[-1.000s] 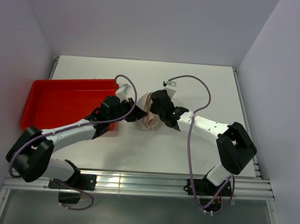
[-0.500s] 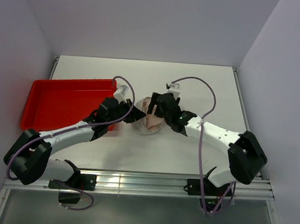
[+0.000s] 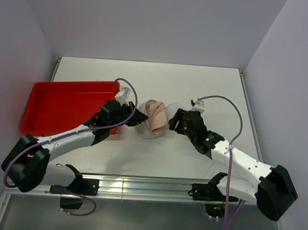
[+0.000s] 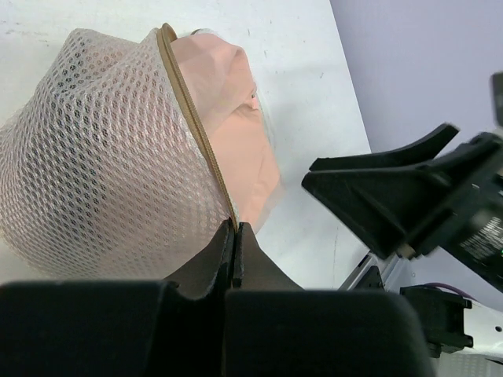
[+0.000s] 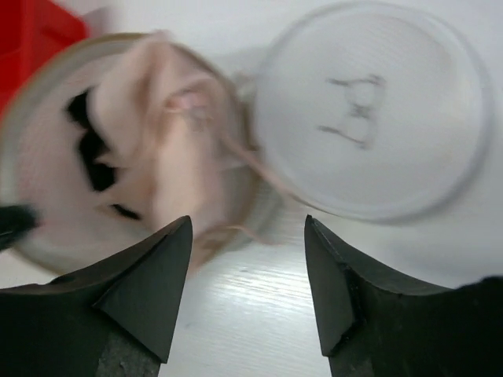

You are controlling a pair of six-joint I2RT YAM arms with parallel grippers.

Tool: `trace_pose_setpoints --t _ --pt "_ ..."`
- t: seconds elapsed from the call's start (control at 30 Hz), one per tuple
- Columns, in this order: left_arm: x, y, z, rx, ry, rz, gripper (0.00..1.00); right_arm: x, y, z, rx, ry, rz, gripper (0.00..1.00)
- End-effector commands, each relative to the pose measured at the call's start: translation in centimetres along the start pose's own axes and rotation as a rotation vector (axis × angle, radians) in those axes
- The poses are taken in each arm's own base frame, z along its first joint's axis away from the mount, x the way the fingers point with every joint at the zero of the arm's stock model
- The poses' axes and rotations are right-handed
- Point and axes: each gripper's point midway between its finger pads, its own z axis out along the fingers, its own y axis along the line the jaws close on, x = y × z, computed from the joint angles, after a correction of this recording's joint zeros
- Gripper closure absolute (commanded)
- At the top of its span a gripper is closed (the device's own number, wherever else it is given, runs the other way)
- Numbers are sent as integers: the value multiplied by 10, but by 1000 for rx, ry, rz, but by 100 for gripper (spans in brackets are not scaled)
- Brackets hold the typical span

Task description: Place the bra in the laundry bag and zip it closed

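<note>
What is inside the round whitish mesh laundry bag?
A peach-pink fabric bra fills the whitish mesh laundry bag, bulging past its open zipper rim; the flat circular lid lies open alongside. Anything beneath the bra is covered.

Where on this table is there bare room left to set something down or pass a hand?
Bare table: the far strip behind the laundry bag, the right side beyond the right gripper, and the near patch between the arms. The red tray looks bare too. Crowded at the centre: left gripper, bra, lid.

White arms (image 3: 69,136), black joints (image 3: 276,192), purple cables (image 3: 220,97)
</note>
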Motion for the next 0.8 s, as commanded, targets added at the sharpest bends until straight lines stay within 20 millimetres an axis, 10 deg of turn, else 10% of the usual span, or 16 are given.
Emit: trace_pose_setpoints --t 0.0,0.33,0.77 --pt "-17 -19 -4 49 -56 35 100 -15 -34 -4 71 -114 195 36" --pt "-16 -18 -4 53 -57 36 100 16 -79 29 109 -64 504 6" --pt "-14 -16 -4 45 -50 40 100 24 -93 71 149 -33 707 16"
